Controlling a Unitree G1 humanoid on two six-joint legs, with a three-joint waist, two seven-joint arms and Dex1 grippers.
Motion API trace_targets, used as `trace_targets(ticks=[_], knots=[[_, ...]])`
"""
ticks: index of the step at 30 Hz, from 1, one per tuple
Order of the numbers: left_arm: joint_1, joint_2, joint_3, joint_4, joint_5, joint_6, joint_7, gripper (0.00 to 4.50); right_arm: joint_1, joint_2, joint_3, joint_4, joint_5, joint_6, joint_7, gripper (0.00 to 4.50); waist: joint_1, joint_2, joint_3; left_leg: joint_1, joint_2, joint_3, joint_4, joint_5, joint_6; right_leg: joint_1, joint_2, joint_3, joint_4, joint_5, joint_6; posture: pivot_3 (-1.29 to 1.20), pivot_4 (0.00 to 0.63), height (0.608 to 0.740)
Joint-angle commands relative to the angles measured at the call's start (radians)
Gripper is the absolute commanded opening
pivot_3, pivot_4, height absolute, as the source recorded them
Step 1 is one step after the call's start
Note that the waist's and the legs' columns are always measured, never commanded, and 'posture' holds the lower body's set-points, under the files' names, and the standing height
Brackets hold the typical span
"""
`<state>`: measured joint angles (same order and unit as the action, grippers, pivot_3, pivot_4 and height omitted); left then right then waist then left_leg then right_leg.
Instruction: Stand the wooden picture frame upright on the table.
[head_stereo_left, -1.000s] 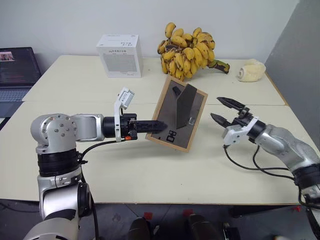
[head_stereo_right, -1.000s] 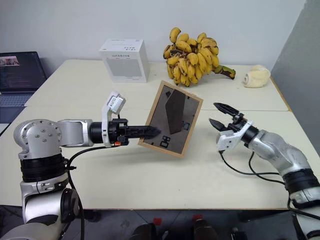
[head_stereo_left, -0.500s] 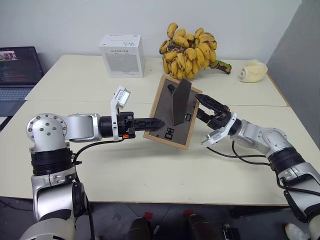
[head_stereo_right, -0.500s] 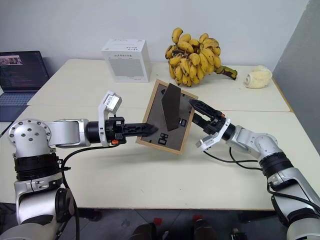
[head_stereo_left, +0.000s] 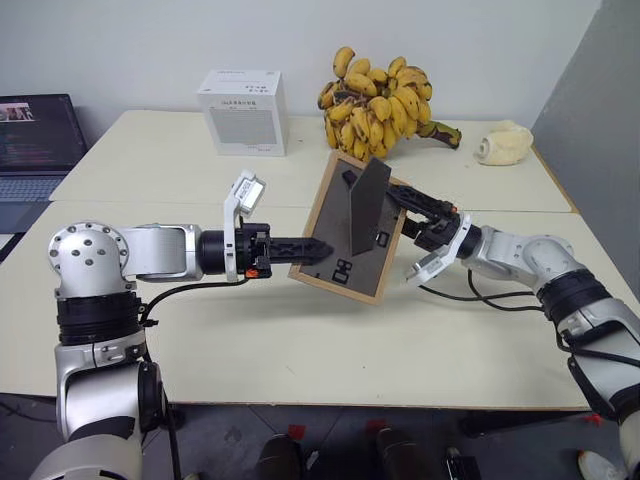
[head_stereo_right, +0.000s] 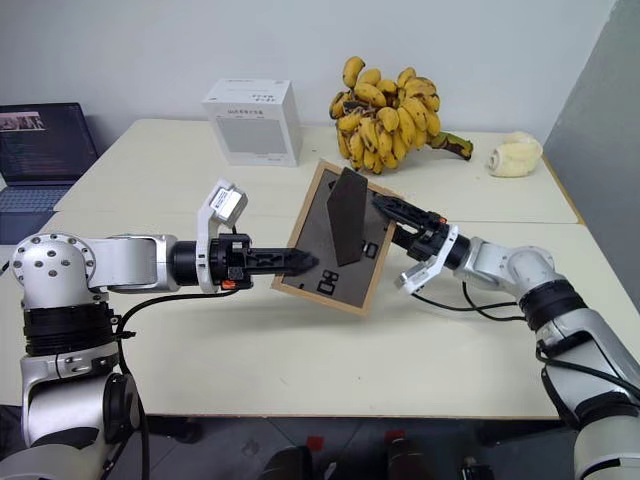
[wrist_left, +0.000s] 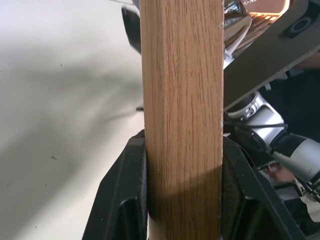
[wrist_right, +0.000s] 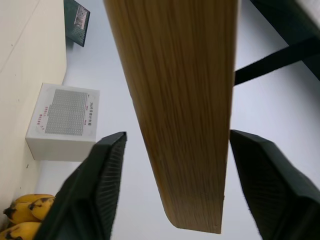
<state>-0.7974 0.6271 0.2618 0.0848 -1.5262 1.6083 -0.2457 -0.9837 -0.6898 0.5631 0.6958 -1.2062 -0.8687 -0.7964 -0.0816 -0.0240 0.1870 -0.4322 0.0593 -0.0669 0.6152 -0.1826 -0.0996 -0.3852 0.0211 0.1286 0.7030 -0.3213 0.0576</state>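
Now my right gripper (head_stereo_left: 412, 207) has swung in from the side, jaws apart astride the wooden picture frame's (head_stereo_left: 355, 228) far edge. My left gripper (head_stereo_left: 312, 251) stays clamped on its near edge, holding it above the desk (head_stereo_left: 300, 340), so I judge a handover comes next.

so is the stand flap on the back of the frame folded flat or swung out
Swung out. On the wooden picture frame, the stand flap juts away from the dark back panel as a wedge while the left hand holds the frame tilted above the table.

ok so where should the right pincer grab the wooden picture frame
Probably the frame's right-hand wooden edge, approached from the right. The wooden picture frame hangs tilted, its left edge clamped by the left pincer; the right pincer straddles the opposite rail, fingers not touching it.
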Motion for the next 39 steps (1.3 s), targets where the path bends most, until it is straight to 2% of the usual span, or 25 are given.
trace_targets(ticks=[1, 4, 6, 21, 22, 23, 24, 26, 30, 35, 37, 39], knots=[[-0.009, 0.024, 0.005, -0.027, -0.068, -0.026, 0.003, 1.29, -0.032, -0.009, 0.011, 0.014, 0.002, -0.009, -0.033, 2.15, 0.000, 0.000, 0.000, 0.000, 0.000, 0.000, 0.000, 0.000, 0.000, 0.000, 0.000, 0.000, 0.000, 0.000, 0.000, 0.00, 0.150, 0.740], [-0.006, 0.032, -0.002, -0.026, -0.083, -0.035, 0.009, 1.29, -0.039, -0.010, 0.024, 0.022, 0.000, -0.010, -0.045, 1.55, 0.000, 0.000, 0.000, 0.000, -0.001, -0.001, 0.000, 0.000, 0.000, 0.000, -0.001, -0.001, 0.001, 0.000, 0.000, 0.00, 0.150, 0.740], [-0.003, 0.039, -0.009, -0.026, -0.097, -0.043, 0.016, 1.29, -0.040, -0.011, 0.029, 0.022, -0.001, -0.010, -0.052, 1.43, 0.000, 0.000, 0.000, 0.000, -0.001, -0.001, 0.000, 0.001, 0.000, 0.000, -0.001, -0.001, 0.002, 0.000, 0.000, 0.00, 0.150, 0.740], [0.009, 0.070, -0.039, -0.055, -0.074, -0.109, -0.008, 1.29, -0.008, -0.033, 0.032, -0.048, 0.022, -0.007, -0.043, 1.35, 0.000, 0.000, 0.000, 0.000, -0.012, -0.007, 0.001, 0.004, 0.002, 0.000, -0.009, -0.003, 0.008, 0.000, 0.000, 0.00, 0.150, 0.740], [0.011, 0.072, -0.037, -0.055, -0.067, -0.114, -0.014, 1.99, -0.007, -0.035, 0.033, -0.050, 0.025, -0.008, -0.039, 1.35, 0.000, 0.000, 0.000, 0.000, -0.012, -0.007, 0.001, 0.004, 0.002, 0.000, -0.009, -0.003, 0.008, 0.000, 0.000, 0.00, 0.150, 0.740], [0.019, 0.079, -0.036, -0.084, -0.026, -0.137, -0.028, 1.99, -0.005, -0.037, 0.029, -0.056, 0.035, -0.014, -0.028, 1.35, 0.000, 0.000, 0.000, 0.000, -0.012, -0.007, 0.001, 0.004, 0.002, 0.000, -0.009, -0.003, 0.008, 0.000, 0.000, 0.00, 0.150, 0.740], [0.027, 0.086, -0.035, -0.107, 0.009, -0.158, -0.042, 2.44, -0.004, -0.038, 0.024, -0.061, 0.047, -0.023, -0.017, 1.35, -0.001, 0.000, 0.000, 0.000, -0.012, -0.007, 0.001, 0.004, 0.002, 0.000, -0.009, -0.004, 0.008, -0.001, 0.000, 0.00, 0.150, 0.740], [0.046, 0.109, -0.024, -0.144, 0.081, -0.215, -0.092, 2.65, -0.004, -0.040, 0.012, -0.073, 0.073, -0.041, 0.011, 1.35, -0.001, 0.000, 0.000, 0.000, -0.012, -0.007, 0.001, 0.004, 0.002, 0.000, -0.009, -0.004, 0.008, -0.001, 0.000, 0.00, 0.150, 0.740], [0.073, 0.167, 0.018, -0.157, 0.184, -0.319, -0.195, 2.65, -0.007, -0.041, -0.012, -0.083, 0.119, -0.076, 0.058, 1.35, -0.001, 0.000, 0.000, 0.000, -0.012, -0.007, 0.000, 0.005, 0.002, 0.000, -0.009, -0.004, 0.008, -0.001, -0.001, 0.00, 0.150, 0.740], [0.169, 0.249, 0.125, -0.235, 0.312, -0.483, -0.291, 2.65, -0.021, -0.023, -0.042, -0.029, 0.248, -0.128, 0.175, 1.35, -0.005, 0.000, 0.000, 0.000, -0.012, -0.007, -0.001, 0.005, 0.002, 0.000, -0.009, -0.004, 0.008, -0.002, -0.001, 0.00, 0.150, 0.740], [0.285, 0.272, 0.226, -0.327, 0.319, -0.518, -0.321, 2.65, -0.031, 0.012, -0.059, 0.039, 0.433, -0.181, 0.336, 1.35, -0.008, 0.000, 0.000, 0.000, -0.012, -0.008, -0.001, 0.005, 0.002, 0.000, -0.009, -0.005, 0.008, -0.002, -0.002, 0.00, 0.150, 0.740], [0.423, 0.291, 0.311, -0.429, 0.317, -0.527, -0.358, 2.65, -0.029, 0.056, -0.062, 0.083, 0.673, -0.198, 0.565, 1.35, -0.017, -0.001, 0.000, 0.000, -0.011, -0.007, -0.001, 0.005, 0.002, 0.000, -0.009, -0.004, 0.008, -0.002, -0.002, 0.00, 0.150, 0.740]])
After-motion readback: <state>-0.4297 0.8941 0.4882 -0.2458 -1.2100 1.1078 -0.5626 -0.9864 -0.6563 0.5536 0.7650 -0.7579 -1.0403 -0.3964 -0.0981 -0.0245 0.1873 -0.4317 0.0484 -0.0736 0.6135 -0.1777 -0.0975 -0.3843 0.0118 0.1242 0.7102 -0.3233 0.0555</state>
